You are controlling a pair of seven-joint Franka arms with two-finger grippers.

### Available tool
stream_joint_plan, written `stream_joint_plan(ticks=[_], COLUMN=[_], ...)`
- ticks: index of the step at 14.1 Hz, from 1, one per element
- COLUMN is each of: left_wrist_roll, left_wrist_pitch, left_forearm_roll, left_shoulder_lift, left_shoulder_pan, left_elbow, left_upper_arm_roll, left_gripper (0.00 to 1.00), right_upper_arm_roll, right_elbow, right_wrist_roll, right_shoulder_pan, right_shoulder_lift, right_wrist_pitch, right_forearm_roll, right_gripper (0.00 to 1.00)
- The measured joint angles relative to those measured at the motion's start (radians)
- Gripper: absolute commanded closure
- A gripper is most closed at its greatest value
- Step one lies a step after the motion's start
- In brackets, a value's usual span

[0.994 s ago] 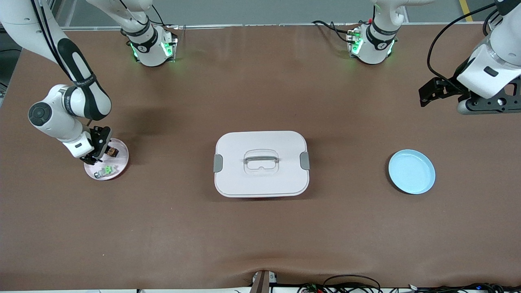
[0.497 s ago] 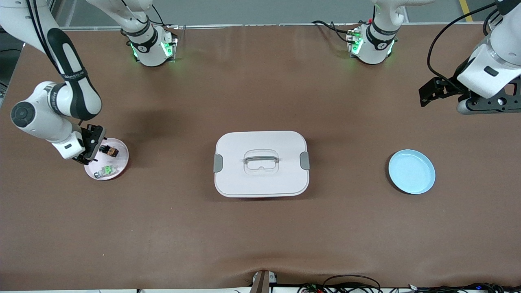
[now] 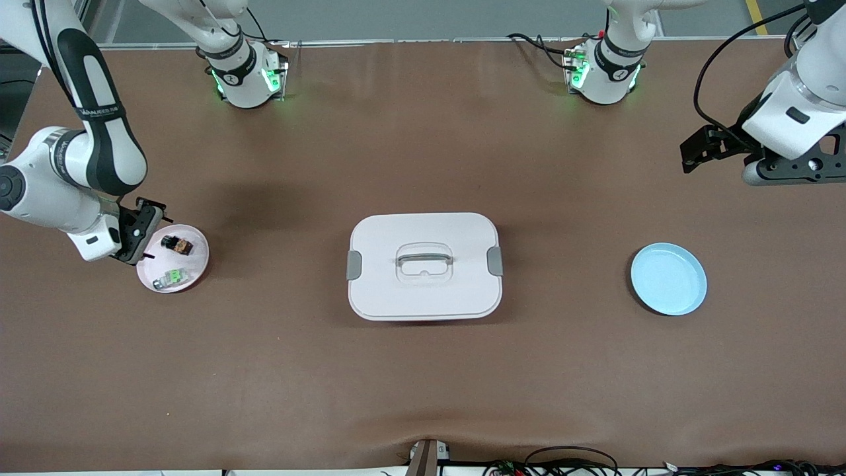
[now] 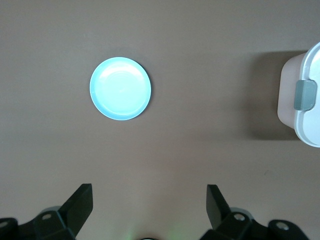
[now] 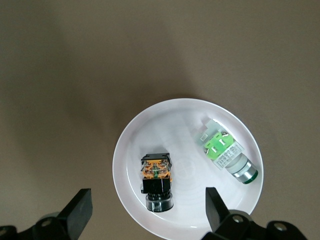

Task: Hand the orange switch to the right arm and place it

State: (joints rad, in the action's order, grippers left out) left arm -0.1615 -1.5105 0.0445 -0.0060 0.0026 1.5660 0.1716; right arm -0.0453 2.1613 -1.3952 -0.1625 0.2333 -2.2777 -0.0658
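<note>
The orange switch (image 3: pixel 177 245) lies on a small pink plate (image 3: pixel 196 263) at the right arm's end of the table; in the right wrist view the switch (image 5: pixel 157 180) is black with an orange band and lies on its side. My right gripper (image 3: pixel 147 235) is open and empty, well above the plate's edge; in its own view the right gripper (image 5: pixel 148 202) has its fingers well apart. My left gripper (image 3: pixel 694 152) is open and empty, held high over the left arm's end of the table, as the left wrist view shows (image 4: pixel 149 197).
A green-middled component (image 3: pixel 173 276) shares the pink plate, nearer the front camera than the switch. A white lidded box (image 3: pixel 424 266) with a handle stands mid-table. A light blue plate (image 3: pixel 668 278) lies toward the left arm's end.
My right gripper has pulled back from over the pink plate toward the right arm's end of the table. The orange switch stays on the plate. The left arm has not moved.
</note>
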Motion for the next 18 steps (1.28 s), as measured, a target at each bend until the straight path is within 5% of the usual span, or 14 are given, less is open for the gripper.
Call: stream_joint_plan(ticks=[7,13,18], left_wrist_roll=[0.000,0.000,0.000], left_wrist_pitch=[0.000,0.000,0.000], left_forearm_roll=[0.000,0.000,0.000], left_shoulder_lift=[0.000,0.000,-0.002], left_shoulder_pan=[0.000,0.000,0.000], left_elbow=[0.000,0.000,0.000], left_upper_arm_roll=[0.000,0.000,0.000], left_gripper=[0.00,0.00,0.00], right_upper_arm_roll=[0.002,0.002,0.002], right_elbow=[-0.133,-0.174,-0.265], right_wrist_roll=[0.522,1.014,1.184], right_shoulder_pan=[0.016,0.026,0.034], right_shoulder_lift=[-0.003,-0.003,-0.003], right_wrist_pitch=[0.263,0.266,0.247], right_forearm_roll=[-0.035,-0.036,-0.033], right_gripper=[0.00,0.00,0.00])
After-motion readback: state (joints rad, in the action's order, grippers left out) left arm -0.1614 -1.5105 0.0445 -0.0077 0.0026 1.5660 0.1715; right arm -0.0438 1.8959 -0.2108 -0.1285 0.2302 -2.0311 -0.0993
